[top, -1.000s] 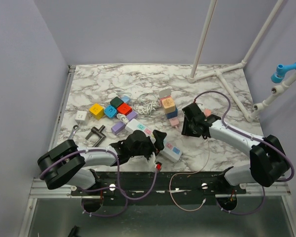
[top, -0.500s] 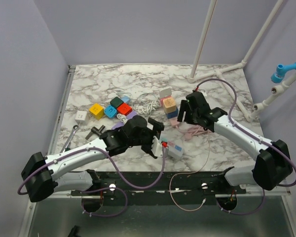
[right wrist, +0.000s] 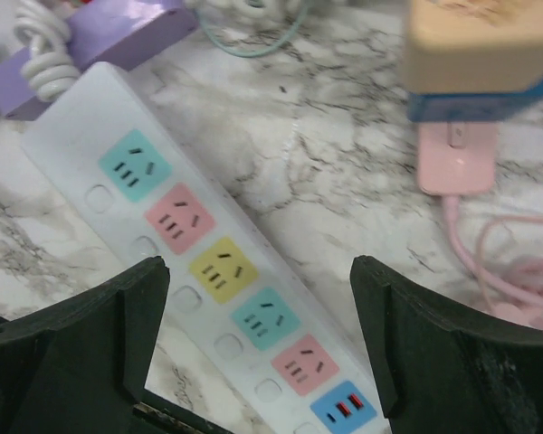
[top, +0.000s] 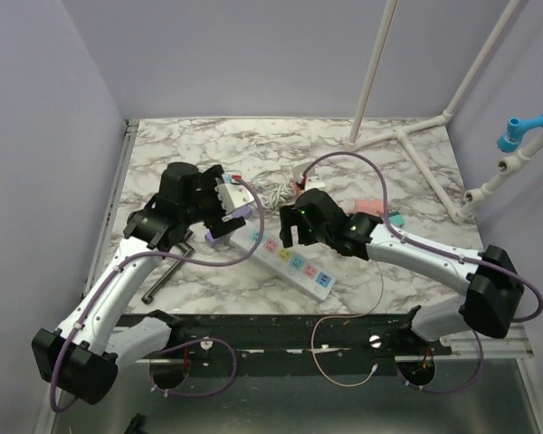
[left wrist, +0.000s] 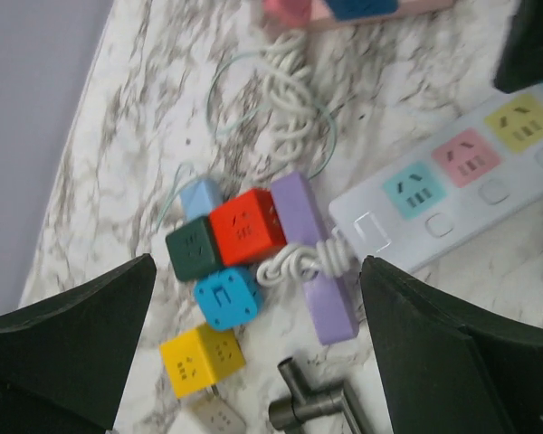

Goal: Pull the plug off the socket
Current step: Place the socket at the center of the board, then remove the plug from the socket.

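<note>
The socket is a white power strip [top: 291,263] with coloured outlets, lying slantwise near the table's front; none of its outlets [right wrist: 219,269] holds anything. The pink plug [right wrist: 454,159] lies flat on the marble, apart from the strip, with its pink cord [right wrist: 516,271] trailing right. My right gripper [right wrist: 258,334] hangs open over the strip's middle outlets, nothing between its fingers [top: 294,224]. My left gripper [left wrist: 253,362] is open too, hovering over the cube adapters left of the strip's end [left wrist: 452,172], holding nothing [top: 219,201].
Yellow [left wrist: 202,359], blue [left wrist: 226,297], green and red [left wrist: 246,226] cube adapters cluster beside a purple strip [left wrist: 312,262] with a coiled white cord [left wrist: 294,117]. A metal T-shaped tool [left wrist: 317,407] lies in front. A tan and blue block stack [right wrist: 478,59] sits above the plug. White pipes [top: 407,136] stand back right.
My right gripper has opened wide and swung left from the block stack to above the strip. The left arm pulled away from the strip's front end, back and left over the cubes.
</note>
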You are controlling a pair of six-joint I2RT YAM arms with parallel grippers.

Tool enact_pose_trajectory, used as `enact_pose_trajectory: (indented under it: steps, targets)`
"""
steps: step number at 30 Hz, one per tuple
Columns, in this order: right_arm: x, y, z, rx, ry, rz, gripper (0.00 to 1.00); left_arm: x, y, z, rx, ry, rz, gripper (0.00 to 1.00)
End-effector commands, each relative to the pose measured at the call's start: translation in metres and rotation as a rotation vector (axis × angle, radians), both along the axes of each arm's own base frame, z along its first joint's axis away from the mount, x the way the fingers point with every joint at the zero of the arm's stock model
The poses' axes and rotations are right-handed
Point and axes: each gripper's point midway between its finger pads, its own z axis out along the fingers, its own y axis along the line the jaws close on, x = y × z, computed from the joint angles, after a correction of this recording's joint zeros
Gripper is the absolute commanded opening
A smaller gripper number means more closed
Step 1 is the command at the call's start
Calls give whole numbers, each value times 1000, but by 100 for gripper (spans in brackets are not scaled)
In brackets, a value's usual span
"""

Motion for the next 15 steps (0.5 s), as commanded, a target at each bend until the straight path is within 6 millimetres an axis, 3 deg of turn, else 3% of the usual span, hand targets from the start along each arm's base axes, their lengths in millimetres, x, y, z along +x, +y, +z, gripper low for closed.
enact_pose_trajectory:
  steps: [1, 4, 9, 15]
  targets:
    - [8, 56, 12, 5, -115, 149, 92, 9, 59, -39, 13, 157, 230, 98]
    - [12, 87, 10, 17, -123, 216, 94, 7, 75, -66, 27, 204, 286, 98]
    - [33, 119, -3, -33, -153, 278, 94, 13, 93, -91, 20, 224, 361, 98]
    - [39, 134, -32, -67, -168, 339, 94, 35, 114, -105, -12, 288, 483, 79]
